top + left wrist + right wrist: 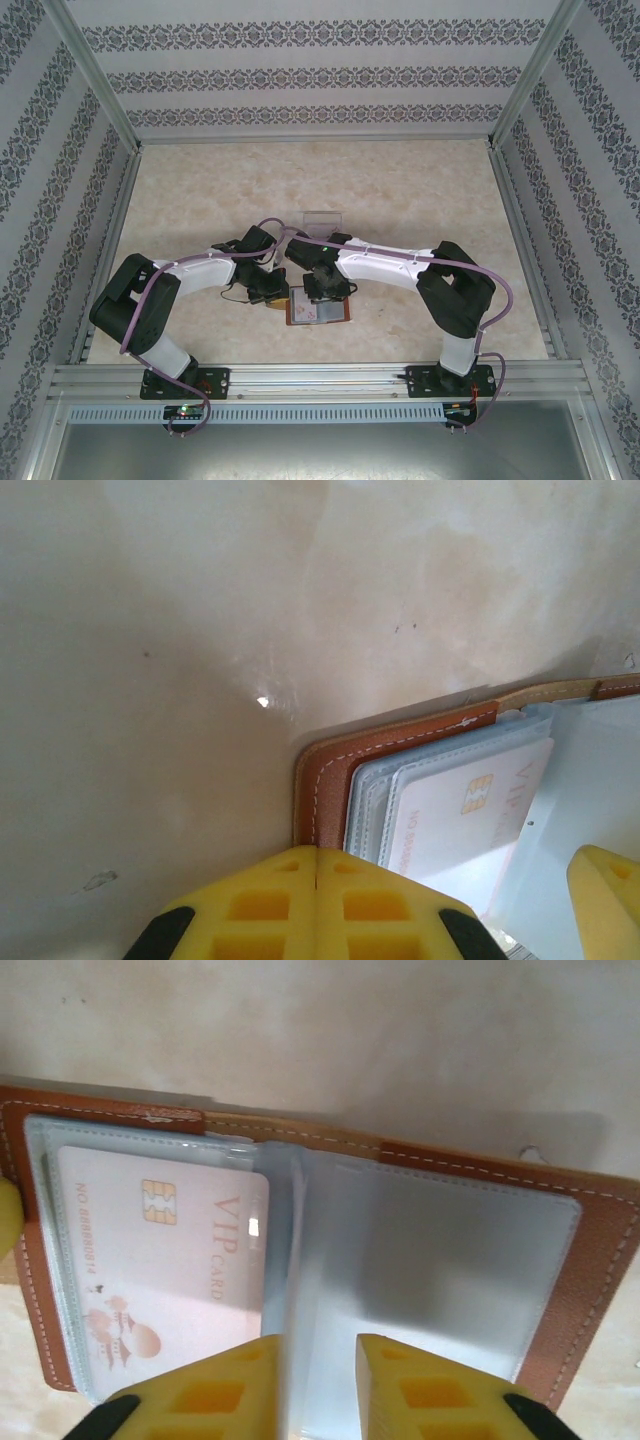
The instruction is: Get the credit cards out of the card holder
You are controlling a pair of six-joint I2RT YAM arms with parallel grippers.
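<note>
Step in hand: getting at the first card, nothing out yet. Card holder [600,1250] lies open & flat on the desk [400,190], near the front edge between my two arms, well apart from the clear box [323,218] further back.

One credit card [165,1260], pale pink w/ a gold chip & "VIP" print, is fully seated in the left-side clear pocket. Right-side pocket [450,1250] looks empty, tho it's hazy, so can't rule out a card under the film. Other cards: can't see any from here.

My right hand [320,1360] is low over the spine, yellow fingers a little way apart, w/ a loose clear sleeve leaf [285,1240] standing up between them. There's a gap on only the right side of the leaf, so I read it as straddled, not pinched. My left hand [316,865] is closed right up, pads together, nothing between them, parked at the holder's outer left edge. Can't tell if it presses on the leather.

Next move, as I judge it: left hand pins the cover so it won't slide; right hand either nips the leaf & folds it over, or shifts across to the pink card's exposed edge. Thin card + slick film = needs a shallow, careful pinch, then a pull in line w/ the pocket mouth.
</note>
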